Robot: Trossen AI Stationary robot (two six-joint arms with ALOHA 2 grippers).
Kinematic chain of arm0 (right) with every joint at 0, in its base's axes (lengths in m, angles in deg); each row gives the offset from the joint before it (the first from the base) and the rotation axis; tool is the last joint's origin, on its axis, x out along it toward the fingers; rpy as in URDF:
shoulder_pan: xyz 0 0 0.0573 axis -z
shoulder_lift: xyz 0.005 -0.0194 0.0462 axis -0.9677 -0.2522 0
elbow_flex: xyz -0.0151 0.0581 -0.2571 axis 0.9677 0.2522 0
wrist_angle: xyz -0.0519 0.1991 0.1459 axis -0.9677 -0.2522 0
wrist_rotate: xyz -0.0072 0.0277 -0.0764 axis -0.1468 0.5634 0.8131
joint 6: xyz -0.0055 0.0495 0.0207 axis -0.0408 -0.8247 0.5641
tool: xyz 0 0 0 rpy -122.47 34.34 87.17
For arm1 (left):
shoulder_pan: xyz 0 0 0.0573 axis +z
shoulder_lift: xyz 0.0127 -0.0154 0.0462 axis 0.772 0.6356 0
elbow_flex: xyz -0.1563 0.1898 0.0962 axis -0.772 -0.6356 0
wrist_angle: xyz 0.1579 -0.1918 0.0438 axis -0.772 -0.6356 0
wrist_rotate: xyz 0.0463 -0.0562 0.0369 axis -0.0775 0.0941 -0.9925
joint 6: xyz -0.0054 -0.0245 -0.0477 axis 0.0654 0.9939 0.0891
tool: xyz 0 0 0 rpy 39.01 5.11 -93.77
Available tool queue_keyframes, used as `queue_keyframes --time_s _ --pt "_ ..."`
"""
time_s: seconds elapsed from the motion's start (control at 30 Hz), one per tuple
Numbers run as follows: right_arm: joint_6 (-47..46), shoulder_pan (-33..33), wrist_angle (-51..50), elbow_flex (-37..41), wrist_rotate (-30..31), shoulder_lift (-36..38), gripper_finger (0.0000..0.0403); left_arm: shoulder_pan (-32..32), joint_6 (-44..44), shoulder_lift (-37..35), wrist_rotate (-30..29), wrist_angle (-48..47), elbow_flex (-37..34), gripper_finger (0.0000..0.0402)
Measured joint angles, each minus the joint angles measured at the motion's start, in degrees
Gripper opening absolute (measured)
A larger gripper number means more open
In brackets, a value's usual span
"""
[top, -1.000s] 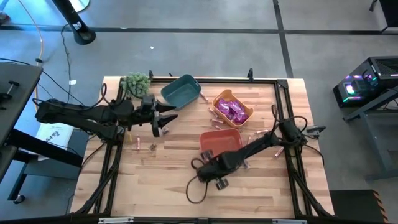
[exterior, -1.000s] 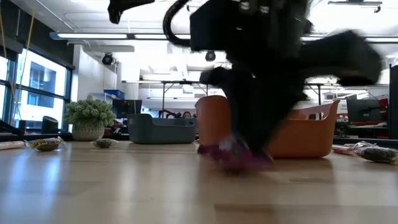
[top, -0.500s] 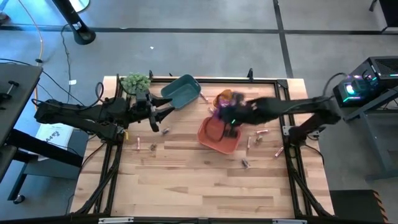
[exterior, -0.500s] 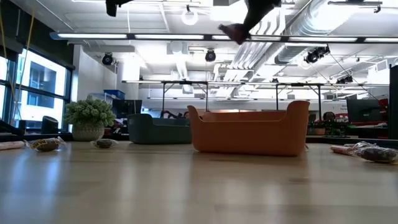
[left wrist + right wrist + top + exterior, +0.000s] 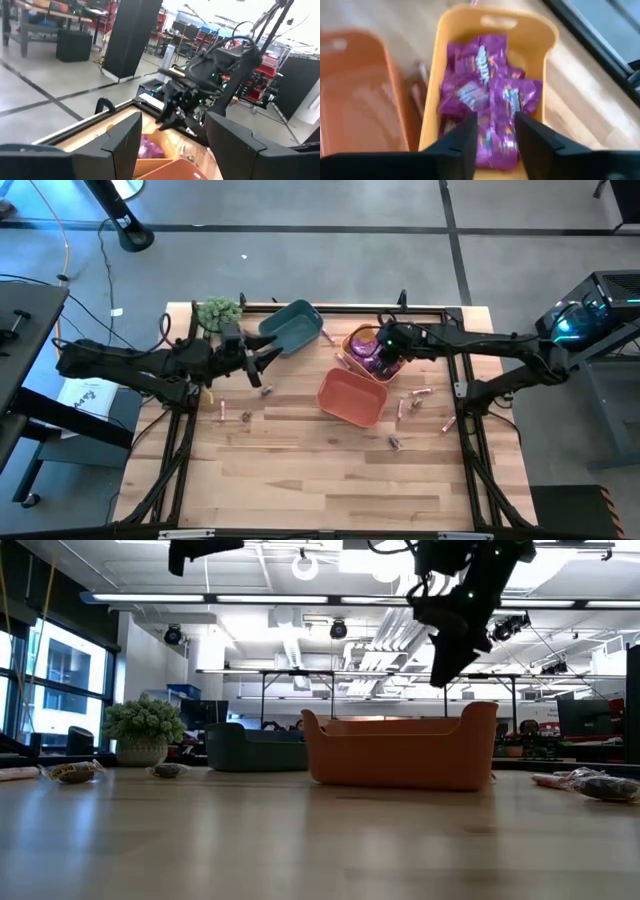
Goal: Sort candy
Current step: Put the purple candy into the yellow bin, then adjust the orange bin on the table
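Note:
Shiny purple candy packets (image 5: 490, 85) lie heaped in the yellow bin (image 5: 372, 352). My right gripper (image 5: 495, 131) hangs just over that heap, pointing steeply down, its fingers open with nothing between them; it also shows in the high view (image 5: 386, 356) and the low view (image 5: 446, 662). Slim pink candy sticks (image 5: 420, 393) and small dark candy pieces (image 5: 245, 416) lie loose on the wooden table. My left gripper (image 5: 266, 365) hovers open and level beside the teal bin (image 5: 292, 326), holding nothing.
An orange bin (image 5: 352, 396) stands near the table's middle, just nearer than the yellow bin. A green plant ball (image 5: 220, 312) sits at the far left corner. More wrapped pieces (image 5: 590, 783) lie along the right side and others (image 5: 75, 772) on the left.
My right gripper has risen from the near middle of the table with a purple packet, rolled over, and swept over the orange bin to the yellow bin at the far side. The packet no longer shows at its fingers. My left gripper has swung slightly toward the far edge.

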Motion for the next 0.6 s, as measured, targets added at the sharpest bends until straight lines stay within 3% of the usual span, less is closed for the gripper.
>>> queue_keyframes --time_s 0.17,0.23,0.33,0.4,0.47,0.6 --pt "-0.1 1.9 2.6 0.3 1.8 0.1 0.0195 0.0 2.5 2.3 -1.0 -1.5 0.0 0.0209" --pt "-0.3 2.3 3.2 -0.7 -2.8 0.1 0.0215 0.0 3.9 3.8 -1.0 -1.9 0.0 0.0209" --pt "-0.5 1.7 2.9 -1.6 -14.5 0.1 0.0226 -0.1 5.0 6.4 -0.1 -2.6 0.0 0.0209" --pt "-1.5 -0.4 1.3 -1.6 -18.9 0.1 0.0220 -0.1 6.4 8.1 1.8 -3.4 0.0 0.0209" --pt "-1.7 -3.6 -3.9 -1.5 -18.7 0.1 0.0201 -0.1 8.3 9.6 4.2 -3.8 0.0 0.0209" --pt "-3.5 -11.2 -13.0 -1.4 -14.1 0.1 0.0111 -0.1 10.9 11.6 7.4 -4.1 -0.1 0.0209"
